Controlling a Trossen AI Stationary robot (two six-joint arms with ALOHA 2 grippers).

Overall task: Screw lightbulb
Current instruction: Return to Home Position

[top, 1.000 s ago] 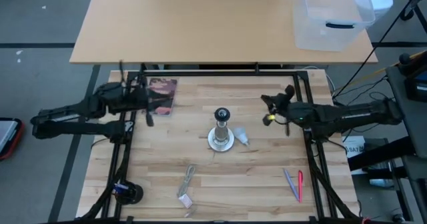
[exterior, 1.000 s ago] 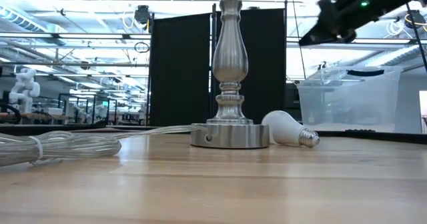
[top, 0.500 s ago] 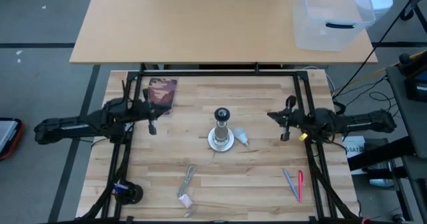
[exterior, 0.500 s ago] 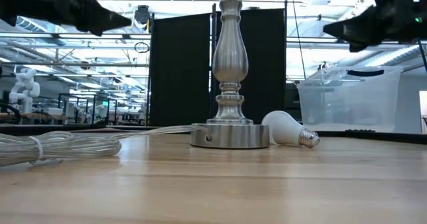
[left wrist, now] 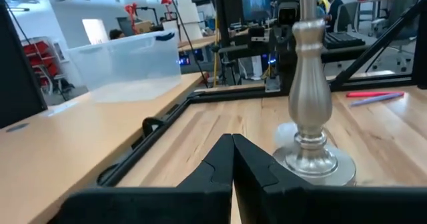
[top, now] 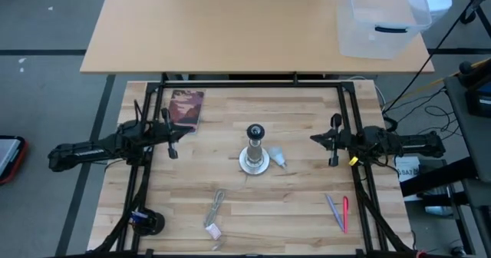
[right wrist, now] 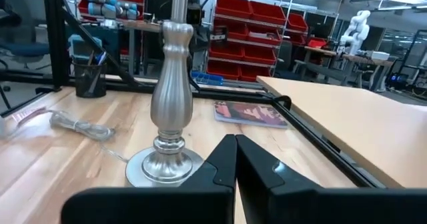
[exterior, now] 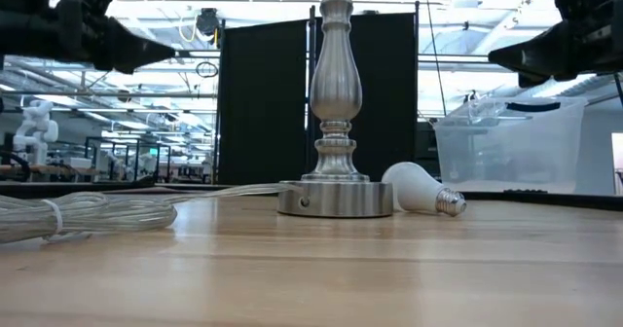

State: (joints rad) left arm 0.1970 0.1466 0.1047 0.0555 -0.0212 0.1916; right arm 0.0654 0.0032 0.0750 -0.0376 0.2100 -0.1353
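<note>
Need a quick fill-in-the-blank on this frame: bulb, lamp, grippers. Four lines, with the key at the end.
1. The lightbulb lies on its ___ on the table, next to the base of the silver lamp.
2. The lamp's socket is ___.
3. The left gripper and right gripper are both ___, holding nothing.
4. The pink pen lies on the ___ arm's side of the table.
Missing words: side; empty; shut; right.

Your left arm (top: 92,147) and right arm (top: 403,143), either side of the silver lamp (top: 254,152): matte black, long, jointed. Right arm shows a small yellow mark (top: 354,160) toward its lamp-side end. Left arm's fingers (left wrist: 213,171) dark, tapering to a wedge.
</note>
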